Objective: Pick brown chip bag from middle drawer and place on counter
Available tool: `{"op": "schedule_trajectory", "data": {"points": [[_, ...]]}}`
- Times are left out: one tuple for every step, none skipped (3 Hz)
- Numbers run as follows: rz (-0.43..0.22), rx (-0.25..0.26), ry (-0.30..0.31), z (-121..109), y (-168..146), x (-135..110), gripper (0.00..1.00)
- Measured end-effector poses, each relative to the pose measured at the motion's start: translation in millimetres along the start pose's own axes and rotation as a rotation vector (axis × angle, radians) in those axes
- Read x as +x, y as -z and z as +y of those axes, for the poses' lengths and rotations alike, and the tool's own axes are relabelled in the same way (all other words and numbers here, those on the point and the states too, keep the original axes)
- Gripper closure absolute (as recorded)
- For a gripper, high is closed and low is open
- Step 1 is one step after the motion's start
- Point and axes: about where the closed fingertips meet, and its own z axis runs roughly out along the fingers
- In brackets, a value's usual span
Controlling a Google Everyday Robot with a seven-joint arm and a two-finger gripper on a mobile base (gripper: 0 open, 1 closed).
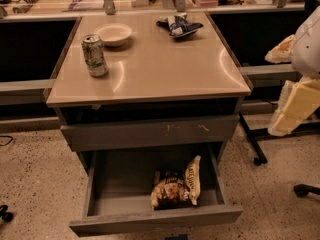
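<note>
The brown chip bag [175, 186] lies inside the open middle drawer [150, 220], at the lower centre of the frame, towards the drawer's right side. Our gripper [289, 113] hangs at the right edge, beside the counter [160, 69]. It is mostly open; we cannot tell whether its fingers are moving.

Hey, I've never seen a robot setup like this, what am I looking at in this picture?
One camera looks down at a small cabinet; where it is mounted isn't known. The pale shape at the right edge is the robot's arm with its gripper, beside the cabinet and away from the drawer. On the beige counter stand a soda can and a bowl, with a blue-and-white bag further back. Below, the middle drawer is pulled open. The brown chip bag lies inside it, held by nothing.
</note>
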Motion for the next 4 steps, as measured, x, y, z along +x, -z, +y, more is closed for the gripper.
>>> {"op": "schedule_trajectory", "data": {"points": [[-0.088,-0.030,0.100,10,-39,-1,0.41],[-0.093,-0.019,0.180,10,-37,-3,0.64],[-0.093,-0.019,0.180,10,-37,-3,0.88],[-0.075,-0.026,0.241,11,-52,5,1.00]]}}
